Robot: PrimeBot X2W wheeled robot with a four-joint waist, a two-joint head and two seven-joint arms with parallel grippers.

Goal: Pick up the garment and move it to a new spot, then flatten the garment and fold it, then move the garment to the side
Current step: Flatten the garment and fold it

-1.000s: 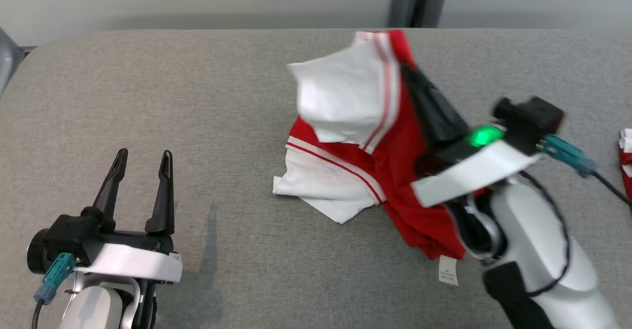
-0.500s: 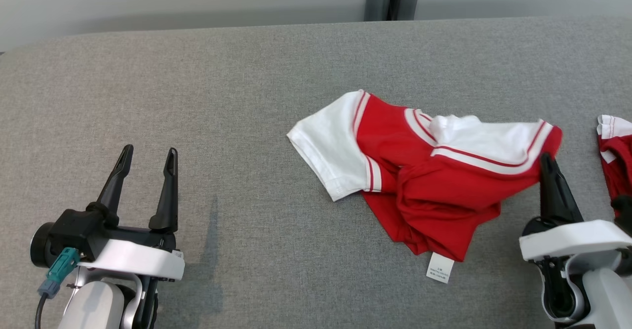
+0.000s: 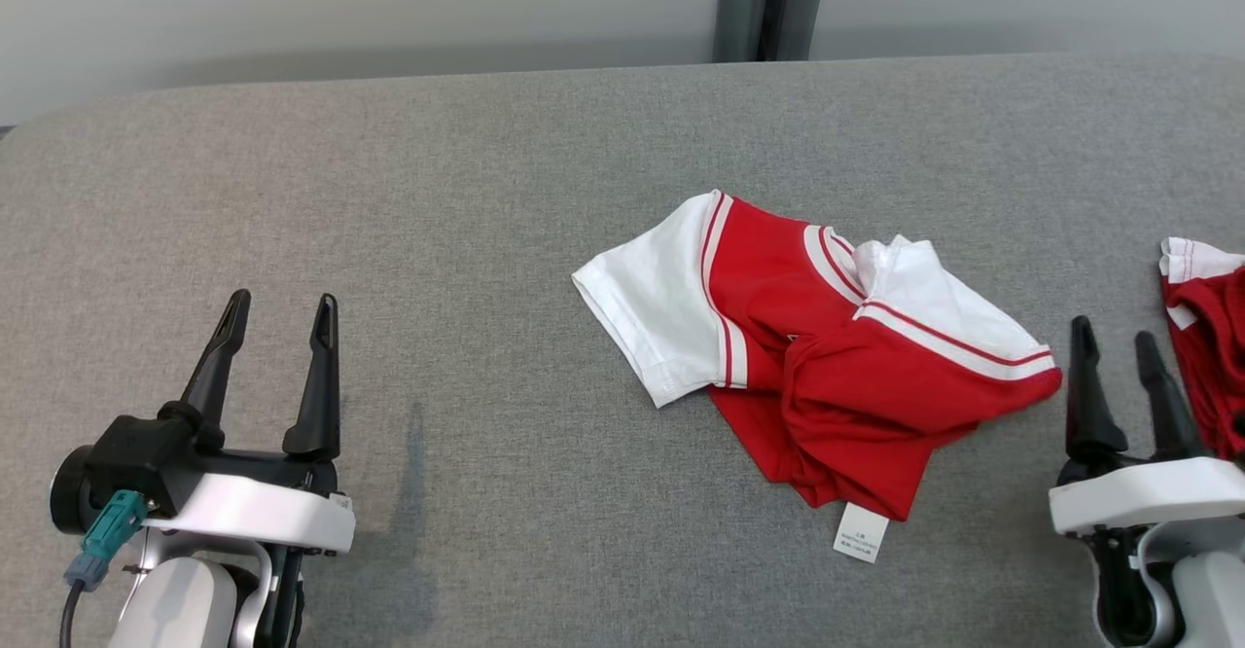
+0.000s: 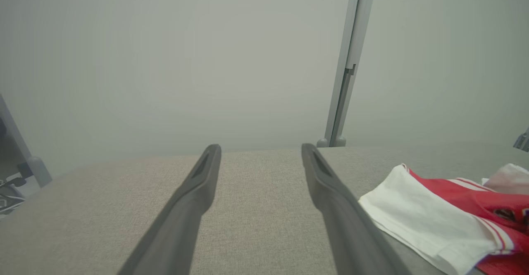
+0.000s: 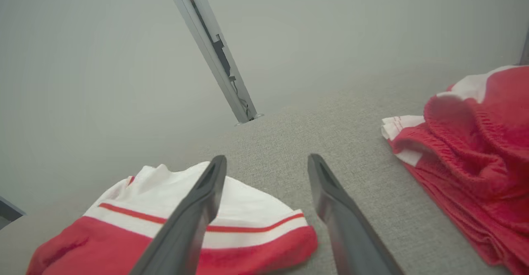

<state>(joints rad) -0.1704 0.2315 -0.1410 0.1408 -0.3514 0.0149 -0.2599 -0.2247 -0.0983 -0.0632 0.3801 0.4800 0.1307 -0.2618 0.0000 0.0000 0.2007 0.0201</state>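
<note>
Left gripper (image 3: 283, 300), lower left: two dark fingers spread wide with nothing between them, above bare grey fabric-covered tabletop (image 3: 438, 191) that runs clear to its far edge. Centre: crumpled red short-sleeved garment with white sleeves and striped trim (image 3: 827, 366), lying on the tabletop. Right gripper (image 3: 1112, 332), lower right: fingers apart and empty, the left finger just beside the garment's right corner; contact cannot be told. A second red-and-white cloth heap (image 3: 1211, 337) lies at the right edge.
</note>
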